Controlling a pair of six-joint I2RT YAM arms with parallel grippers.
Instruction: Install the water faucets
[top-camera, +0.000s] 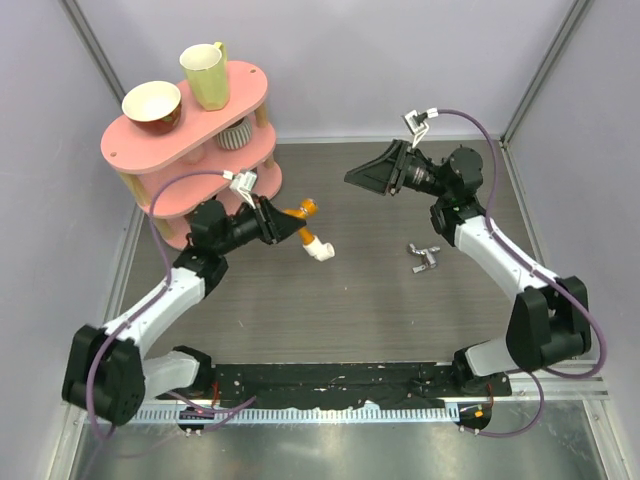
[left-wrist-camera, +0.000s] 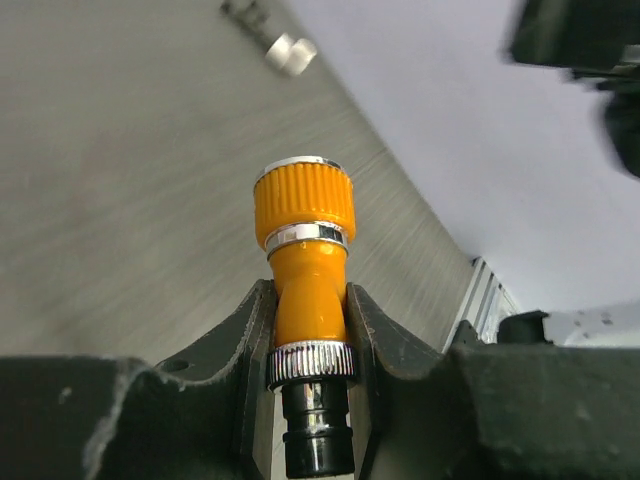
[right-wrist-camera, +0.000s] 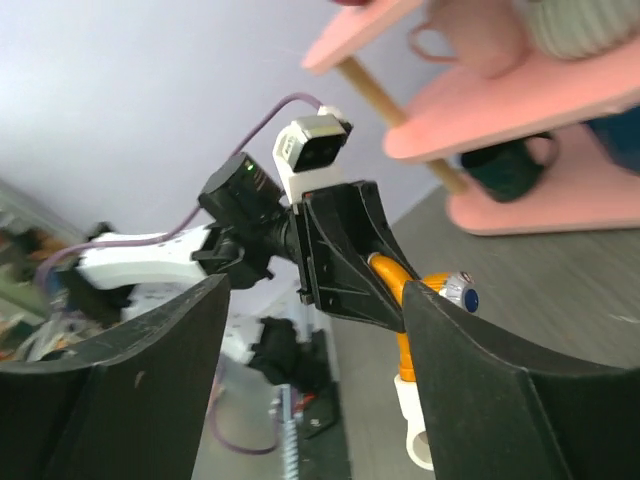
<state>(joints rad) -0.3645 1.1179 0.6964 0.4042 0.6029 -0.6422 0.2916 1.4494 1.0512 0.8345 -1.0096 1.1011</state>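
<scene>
Clamping the orange tap (left-wrist-camera: 305, 265) near frame centre, the left pincer (left-wrist-camera: 308, 330) holds it with the white fitting (top-camera: 318, 248) seemingly joined, while the right pincer (top-camera: 360, 177) gapes empty upper right; tightening may remain.

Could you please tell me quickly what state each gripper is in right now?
Left gripper: closed, holding the orange tap.
Right gripper: open, holding nothing.

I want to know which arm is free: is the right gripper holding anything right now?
No, the right gripper stands open and holds nothing, while the orange tap is clamped in the left gripper.
</scene>
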